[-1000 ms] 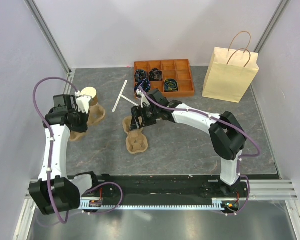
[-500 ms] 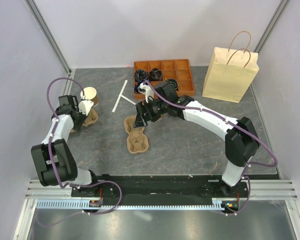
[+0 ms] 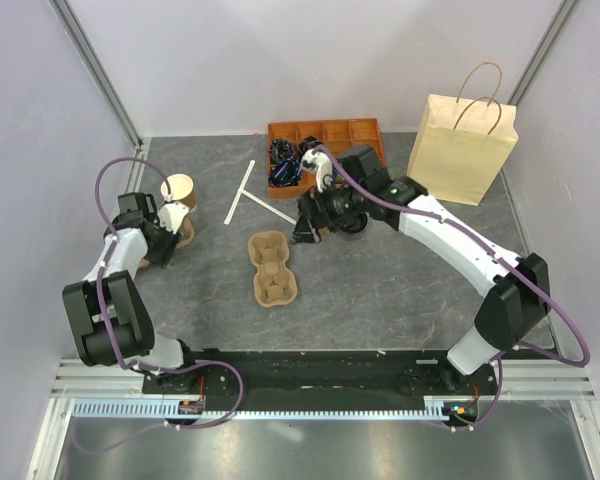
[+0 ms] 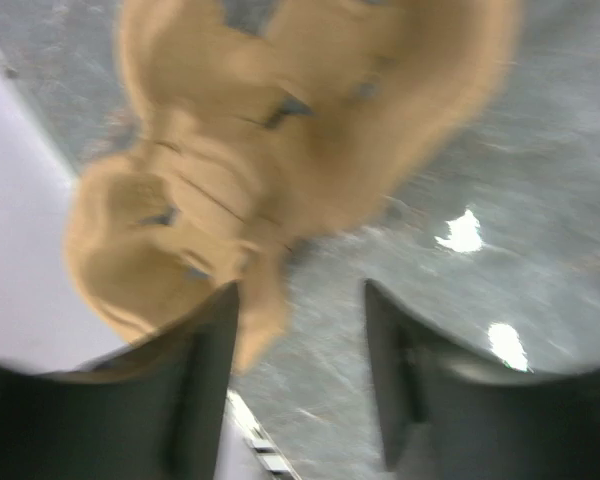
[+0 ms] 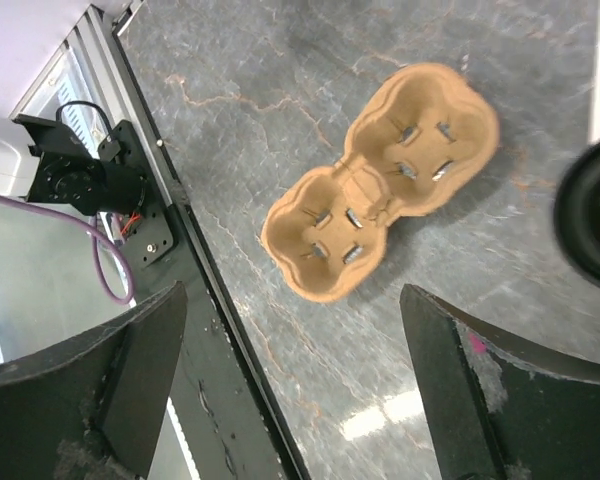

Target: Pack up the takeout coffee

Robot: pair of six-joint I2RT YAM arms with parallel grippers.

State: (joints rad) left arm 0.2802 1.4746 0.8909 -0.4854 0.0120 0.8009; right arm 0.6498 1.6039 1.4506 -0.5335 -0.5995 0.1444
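The takeout coffee is mostly hidden by my right gripper. A brown paper cup [image 3: 178, 188], cream inside and with no lid on it, stands behind a tan pulp carrier [image 3: 184, 236] at the left. My left gripper [image 3: 167, 240] sits at that carrier's near edge. In the left wrist view the left gripper [image 4: 300, 300] has its jaws apart, and a flap of the carrier [image 4: 280, 130] lies beside the left finger [image 4: 205, 380], not pinched. My right gripper [image 3: 303, 228] hangs wide open above the table, just right of an empty pulp carrier [image 3: 270, 268]. In the right wrist view the right gripper [image 5: 292, 295] holds nothing, with the empty carrier [image 5: 380, 180] beyond it.
An orange compartment tray [image 3: 365, 180] with dark bundled cables stands at the back. The paper bag [image 3: 460, 148] is upright at the back right. A white T-shaped stick [image 3: 248, 195] lies left of the tray. The takeout coffee's blurred black lid is cut off by the right wrist view's edge.
The left gripper has opened and let go of the carrier's edge. The right gripper has pulled back and to the right, away from the empty carrier, opening a little wider.
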